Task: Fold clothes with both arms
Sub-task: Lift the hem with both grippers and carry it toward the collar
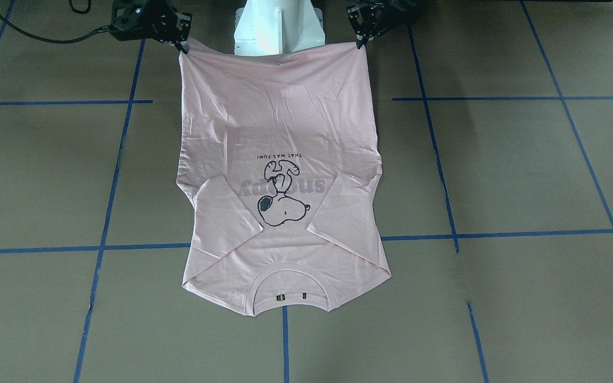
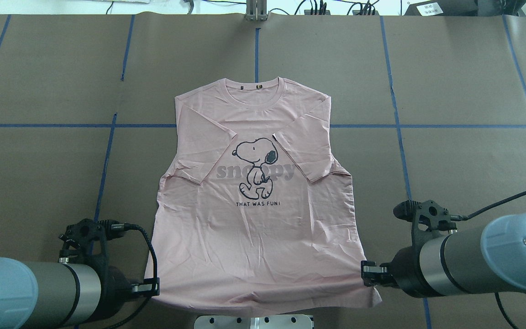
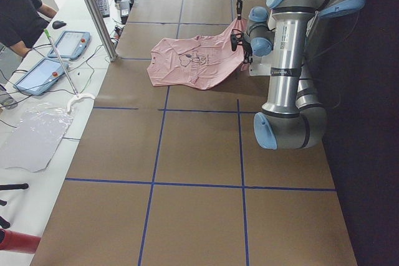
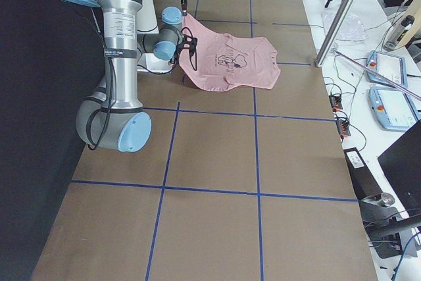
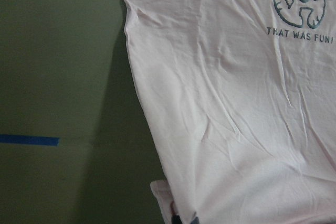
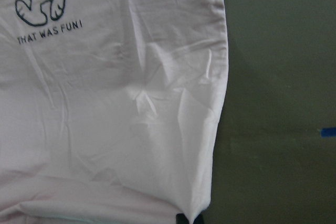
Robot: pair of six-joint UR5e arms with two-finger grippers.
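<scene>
The pale pink T-shirt [image 2: 254, 228] lies front up, with the dog print and lettering showing, both sleeves folded inward and the collar [image 2: 254, 87] at the far side. My left gripper [image 2: 153, 288] is shut on the left hem corner. It shows at the right in the front-facing view [image 1: 361, 42]. My right gripper [image 2: 367, 272] is shut on the right hem corner [image 1: 183, 47]. The side views show the hem edge raised off the table [image 3: 234, 32]. Each wrist view shows the pinched corner at its bottom edge [image 5: 173, 203] [image 6: 194, 208].
The brown table [image 2: 450, 173] carries a grid of blue tape lines [image 2: 400, 137]. The white pedestal base [image 1: 279, 26] stands just behind the hem. Tablets, cables and a metal post [image 3: 93, 10] are beyond the table's far edge, where an operator sits.
</scene>
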